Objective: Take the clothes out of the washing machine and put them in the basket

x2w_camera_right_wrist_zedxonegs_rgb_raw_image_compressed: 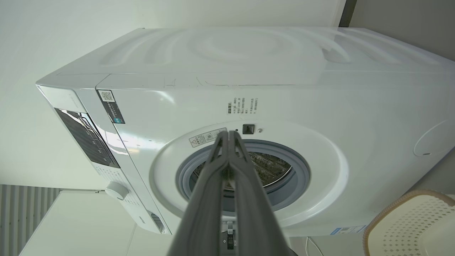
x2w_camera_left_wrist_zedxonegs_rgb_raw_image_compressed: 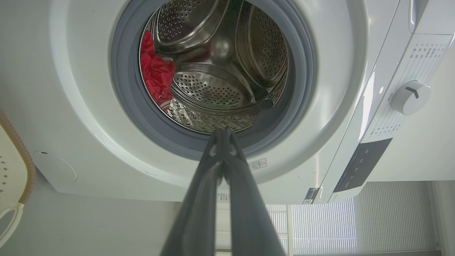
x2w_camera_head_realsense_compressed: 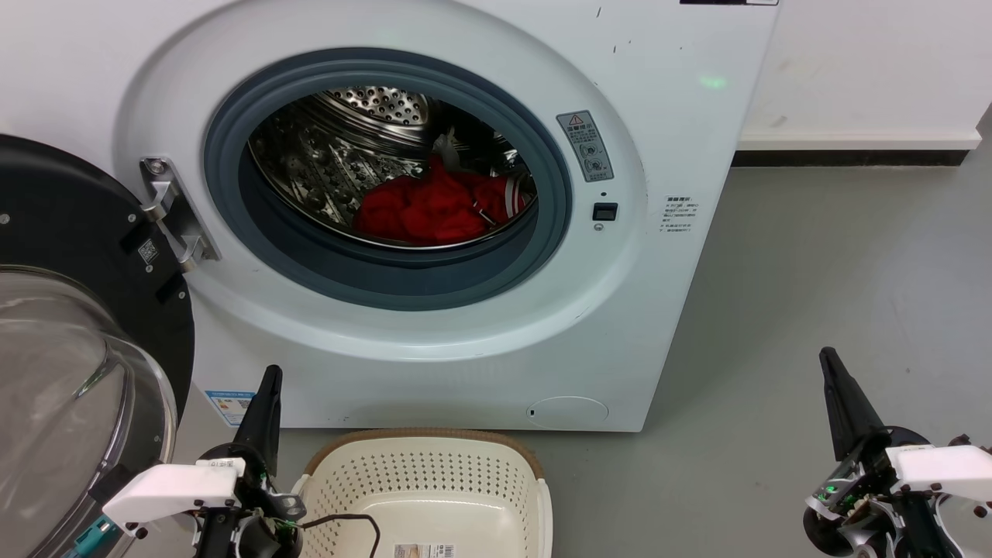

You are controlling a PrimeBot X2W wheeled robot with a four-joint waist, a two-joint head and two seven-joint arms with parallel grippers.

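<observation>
Clothes [x2w_camera_head_realsense_compressed: 434, 209]: crumpled red heap in drum [x2w_camera_head_realsense_compressed: 333, 163]; left pincer [x2w_camera_head_realsense_compressed: 271, 373], right pincer [x2w_camera_head_realsense_compressed: 827, 356] clenched.

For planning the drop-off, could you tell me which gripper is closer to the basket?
The left gripper, right beside the left rim of the basket; the right gripper is well off to the other side, over the floor.

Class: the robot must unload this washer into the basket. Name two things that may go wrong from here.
1. The open door stands close beside the left end effector; a swing could strike it.
2. The clothes lie deep behind the grey seal and might snag, missing the basket.
</observation>
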